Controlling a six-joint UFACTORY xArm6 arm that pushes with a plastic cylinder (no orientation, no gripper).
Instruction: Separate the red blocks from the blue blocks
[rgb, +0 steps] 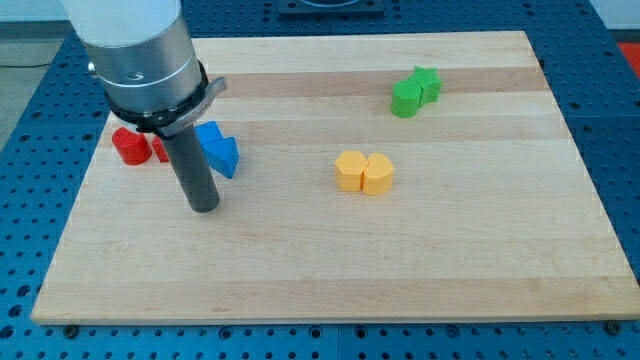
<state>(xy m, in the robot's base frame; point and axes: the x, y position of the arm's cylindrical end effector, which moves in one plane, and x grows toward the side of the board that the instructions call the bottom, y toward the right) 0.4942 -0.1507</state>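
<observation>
Two red blocks lie at the view's left: a round red block (127, 146) and a second red block (159, 150) mostly hidden behind the rod. Right beside them sit two blue blocks: a blue triangular block (223, 155) and another blue block (208, 133) just above it, partly hidden by the arm. The red and blue blocks form one tight cluster. My tip (204, 206) rests on the board just below the cluster, below and left of the blue triangular block, not touching it.
Two yellow blocks (363, 172) sit side by side near the board's middle. Two green blocks (414, 92) sit together at the view's upper right. The wooden board (330, 270) ends at a blue perforated surface on all sides.
</observation>
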